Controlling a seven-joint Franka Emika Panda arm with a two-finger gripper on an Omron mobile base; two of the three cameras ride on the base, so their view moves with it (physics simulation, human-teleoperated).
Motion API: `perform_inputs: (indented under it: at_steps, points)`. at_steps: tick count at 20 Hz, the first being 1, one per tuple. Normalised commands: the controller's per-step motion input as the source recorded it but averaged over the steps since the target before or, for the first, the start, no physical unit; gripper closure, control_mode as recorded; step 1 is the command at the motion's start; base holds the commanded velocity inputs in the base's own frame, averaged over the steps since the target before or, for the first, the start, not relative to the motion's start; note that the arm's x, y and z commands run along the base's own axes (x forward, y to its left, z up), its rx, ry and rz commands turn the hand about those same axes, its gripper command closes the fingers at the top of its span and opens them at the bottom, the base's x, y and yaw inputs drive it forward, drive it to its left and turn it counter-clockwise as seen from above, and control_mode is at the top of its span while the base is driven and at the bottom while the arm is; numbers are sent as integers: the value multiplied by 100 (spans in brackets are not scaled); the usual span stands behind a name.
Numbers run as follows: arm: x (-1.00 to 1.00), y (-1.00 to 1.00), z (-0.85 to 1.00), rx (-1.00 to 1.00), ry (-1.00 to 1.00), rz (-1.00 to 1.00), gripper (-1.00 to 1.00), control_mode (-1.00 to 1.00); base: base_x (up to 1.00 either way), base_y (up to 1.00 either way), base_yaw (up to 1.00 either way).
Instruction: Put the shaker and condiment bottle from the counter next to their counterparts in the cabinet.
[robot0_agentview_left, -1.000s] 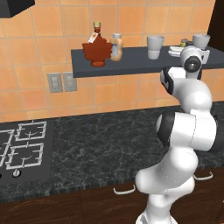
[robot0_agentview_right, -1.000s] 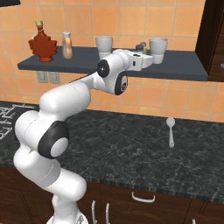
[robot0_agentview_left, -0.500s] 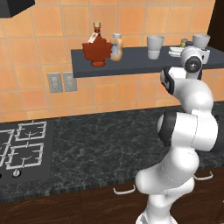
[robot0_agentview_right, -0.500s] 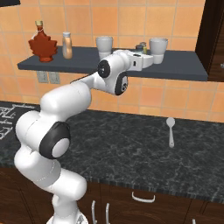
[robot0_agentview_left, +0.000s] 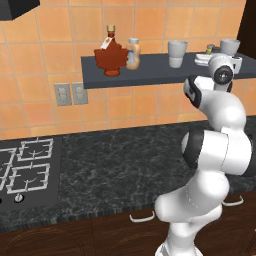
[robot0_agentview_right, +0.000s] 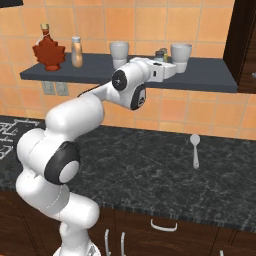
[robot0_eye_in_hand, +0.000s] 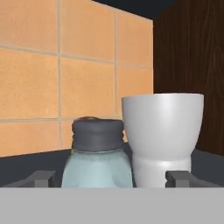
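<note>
Hand view: fingers (robot0_eye_in_hand: 112, 178) spread wide, gripping nothing; shaker (robot0_eye_in_hand: 97, 157) on cabinet (robot0_eye_in_hand: 26, 166), orange tiles behind.

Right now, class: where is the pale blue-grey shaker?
The shaker stands on the dark grey shelf toward its right end, close beside a white cup, directly before the open gripper in the hand view.

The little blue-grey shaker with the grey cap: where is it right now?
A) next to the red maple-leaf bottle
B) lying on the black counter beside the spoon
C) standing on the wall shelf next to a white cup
C: the hand view shows the shaker upright on the dark shelf beside the white cup, with the open gripper spread on either side of it.
</note>
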Motion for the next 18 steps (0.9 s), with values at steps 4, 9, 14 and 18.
perform_inputs:
  at_steps: [4, 9, 14, 18]
  points:
    - [-21, 0, 21, 0, 0, 0, -100, -100, 0, 0, 0]
    - [-36, 0, 11, 0, 0, 0, -100, -100, 0, 0, 0]
    - [-77, 12, 0, 0, 5, 0, -100, -100, 0, 0, 0]
    - [-86, 36, -6, 0, 7, 2, -100, -100, 0, 0, 0]
